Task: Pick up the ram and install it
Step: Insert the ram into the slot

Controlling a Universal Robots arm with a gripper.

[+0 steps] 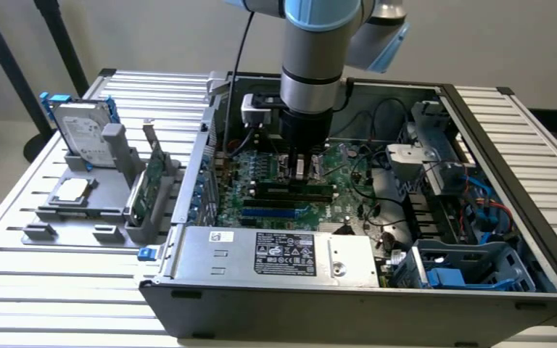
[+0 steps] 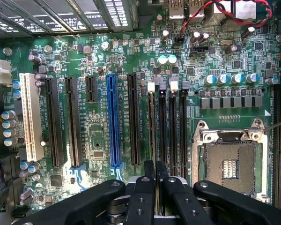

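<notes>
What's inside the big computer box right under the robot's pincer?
Under the pincer lies the green motherboard, with its black memory slots, a blue slot and an empty processor socket. The pincer covers the slots' near ends, so what lies there stays hidden.

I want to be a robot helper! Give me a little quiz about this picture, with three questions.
1. True or false: the computer case has its side cover on.
2. The gripper hangs above: A) a keyboard, B) the motherboard, C) a screen.
3. Fill in: the hard drive standing outside the case has rails coloured ___.

Key: 1 false, the case is open and you can see inside. 2 B. 3 blue.
</notes>
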